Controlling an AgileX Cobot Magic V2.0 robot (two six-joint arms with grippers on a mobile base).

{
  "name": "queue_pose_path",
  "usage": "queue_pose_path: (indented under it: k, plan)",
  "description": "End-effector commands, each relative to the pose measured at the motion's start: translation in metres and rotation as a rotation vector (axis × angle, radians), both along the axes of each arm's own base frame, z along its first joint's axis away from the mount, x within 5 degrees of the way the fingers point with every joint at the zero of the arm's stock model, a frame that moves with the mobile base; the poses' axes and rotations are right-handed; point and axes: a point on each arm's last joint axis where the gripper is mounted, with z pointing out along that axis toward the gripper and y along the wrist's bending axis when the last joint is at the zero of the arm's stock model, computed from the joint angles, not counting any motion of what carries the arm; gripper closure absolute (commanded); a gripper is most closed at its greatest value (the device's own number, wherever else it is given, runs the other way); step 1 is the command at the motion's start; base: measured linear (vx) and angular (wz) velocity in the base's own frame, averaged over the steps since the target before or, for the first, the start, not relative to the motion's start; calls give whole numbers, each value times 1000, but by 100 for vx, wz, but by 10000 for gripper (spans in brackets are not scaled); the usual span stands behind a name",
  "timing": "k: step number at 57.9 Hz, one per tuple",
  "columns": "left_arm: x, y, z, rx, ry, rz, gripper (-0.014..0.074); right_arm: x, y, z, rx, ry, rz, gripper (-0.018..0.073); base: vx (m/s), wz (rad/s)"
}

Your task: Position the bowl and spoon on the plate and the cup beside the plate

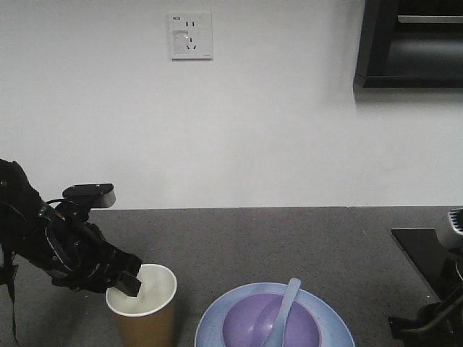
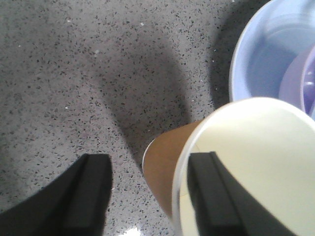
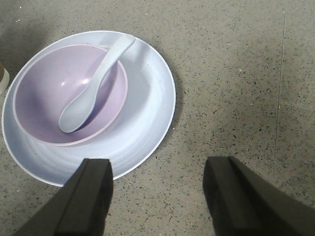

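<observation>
Left end effector [image 1: 127, 277] at left, jaws apart and straddling the rim of the tapered kraft-brown paper cup [image 1: 143, 309]: one finger inside, one outside, not clamped. Cup stands upright on the grey speckled tabletop [image 1: 289, 238], just left of the round shallow pale blue plate [image 1: 217, 318]. Small lavender-purple bowl [image 1: 246, 325] sits on the plate, short pale blue plastic spoon [image 1: 283, 311] lying in it, handle over rim. Right end effector [image 3: 157, 196] spread wide, empty, above tabletop near the plate.

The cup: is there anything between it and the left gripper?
Nothing visible. The left gripper already straddles the wall of the cup: one finger sits inside the rim, the other outside. The cup stands beside the plate.
</observation>
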Motion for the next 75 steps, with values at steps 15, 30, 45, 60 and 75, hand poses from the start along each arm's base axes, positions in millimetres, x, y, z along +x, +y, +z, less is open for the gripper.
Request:
queue_pose_path:
  k: [15, 30, 45, 60, 75]
  plan:
    - [-34, 9, 88, -106, -372, 54, 70, 2, 0, 16, 21, -83, -6, 93, 0, 0]
    - [-92, 34, 164, -107, -763, 136, 102, 5, 0, 19, 32, -131, -11, 93, 0, 0]
    - [-174, 67, 162, -27, -964, 216, 211, 7, 0, 22, 41, -168, -16, 93, 0, 0]
    - [-233, 83, 138, -95, -1169, 267, 331, 6, 0, 22, 38, -167, -15, 93, 0, 0]
    - [-261, 90, 142, -123, -1231, 274, 388, 7, 0, 22, 39, -167, -15, 93, 0, 0]
